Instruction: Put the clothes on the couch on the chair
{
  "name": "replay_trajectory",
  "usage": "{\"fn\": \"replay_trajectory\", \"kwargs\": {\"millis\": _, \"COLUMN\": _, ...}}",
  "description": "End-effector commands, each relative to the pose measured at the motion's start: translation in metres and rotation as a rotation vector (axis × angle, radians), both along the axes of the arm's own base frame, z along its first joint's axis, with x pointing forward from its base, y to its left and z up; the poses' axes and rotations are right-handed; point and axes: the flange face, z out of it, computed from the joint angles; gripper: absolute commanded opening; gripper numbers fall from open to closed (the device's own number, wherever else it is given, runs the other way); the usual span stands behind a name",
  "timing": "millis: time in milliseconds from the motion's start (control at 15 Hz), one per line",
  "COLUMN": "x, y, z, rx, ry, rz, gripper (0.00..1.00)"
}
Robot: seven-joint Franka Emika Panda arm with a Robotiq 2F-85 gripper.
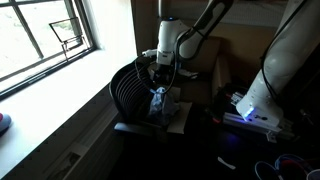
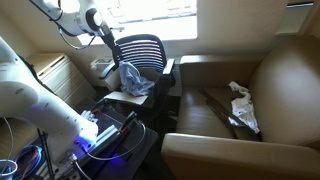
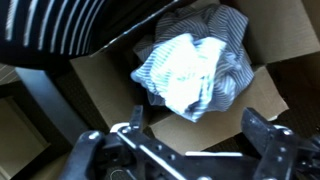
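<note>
- Couch (image 2: 270, 75): a brown seat that fills one side of the room. A window (image 1: 45, 40) lights the opposite side.
- Chair (image 2: 140, 50): black with a mesh back, standing just beside one arm of the couch. It holds the cloth to be picked up.
- Arm (image 1: 185, 35): the single robot arm, reaching in over the chair seat. It is well apart from the couch cushion.
- Cardboard (image 3: 100, 85): an open brown box lying on the chair seat, around the cloth there.
- Pale cloth (image 2: 240, 105): a crumpled piece on the couch seat cushion, and judged not to be the item about to be picked up.
  - Its long axis runs roughly along the backrest, from one couch arm toward the other.
  - It lies away from the fingers, across the couch arm and lower; the coming move is probably a descent to the striped cloth instead.
- Striped cloth (image 3: 195, 65): a blue-and-white bundle on the chair, resting in the cardboard box directly below the fingers.
- Fingers (image 1: 160, 78): spread wide and holding nothing. In the wrist view the two tips frame the bundle from above without touching it.
- The soft, crumpled fabric in the box suggests that a pinch on a raised fold would hold better than one on a flat part.
</note>
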Motion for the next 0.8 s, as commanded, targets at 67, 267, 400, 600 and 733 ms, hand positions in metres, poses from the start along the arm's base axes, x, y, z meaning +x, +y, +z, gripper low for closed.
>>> {"fn": "replay_trajectory", "kwargs": {"millis": 67, "x": -0.002, "y": -0.016, "z": -0.007, "rx": -0.017, "ry": 0.013, "rz": -0.052, "gripper": 1.00}}
{"fn": "replay_trajectory", "kwargs": {"millis": 267, "x": 0.001, "y": -0.018, "z": -0.063, "rx": 0.123, "ry": 0.144, "rz": -0.130, "gripper": 1.00}}
{"fn": "replay_trajectory", "kwargs": {"millis": 400, "x": -0.003, "y": -0.027, "z": -0.110, "rx": 0.197, "ry": 0.222, "rz": -0.194, "gripper": 1.00}}
{"fn": "replay_trajectory", "kwargs": {"millis": 600, "x": -0.012, "y": -0.026, "z": -0.109, "rx": 0.195, "ry": 0.238, "rz": -0.213, "gripper": 1.00}}
{"fn": "replay_trajectory", "kwargs": {"millis": 733, "x": -0.010, "y": -0.029, "z": -0.132, "rx": 0.214, "ry": 0.267, "rz": -0.242, "gripper": 1.00}}
